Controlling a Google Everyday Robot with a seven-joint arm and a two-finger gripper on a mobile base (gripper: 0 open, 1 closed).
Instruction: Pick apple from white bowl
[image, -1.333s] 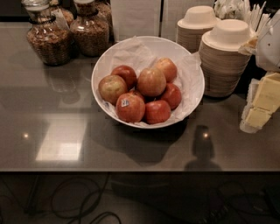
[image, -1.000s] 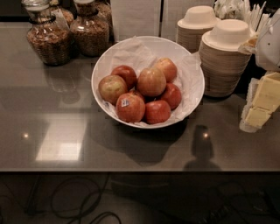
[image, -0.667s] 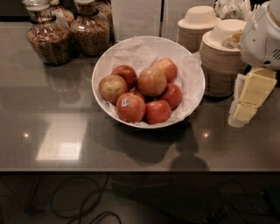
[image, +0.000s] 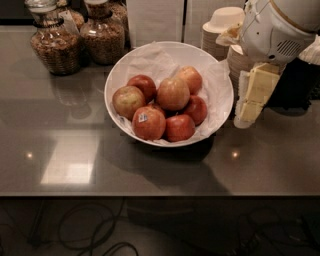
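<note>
Seven apples, by my count, fill the white bowl (image: 114, 75) on the dark counter (image: 150, 170). The apple (image: 172, 93) I am after is the largest, dull red-orange with yellowish-green patches. It sits on top of the pile near the bowl's centre and touches the fruit around it.

A smaller yellow-green and red apple (image: 128, 101) lies to its left. A red apple with a sticker (image: 148, 122) lies in front of it, toward the near rim. The other four are redder and ring it at the back, the right and the front. Crumpled white paper (image: 212, 82) lines the bowl under the fruit and laps over the rim at the back and the right.

From my remote seat, the gripper (image: 246, 114) hangs just beside the bowl's right rim, outside it and pointing down at the counter. It is well clear of the apple and holds nothing. It is wide open. The white arm housing (image: 275, 30) above it fills the top right corner.

Behind the gripper stand stacks of beige paper bowls (image: 222, 27), nested one inside another and partly hidden by the arm. At the far left of the counter, two glass jars (image: 55, 47) hold brown, grainy contents. Cables (image: 90, 230) lie in the dark below the counter's front edge.
</note>
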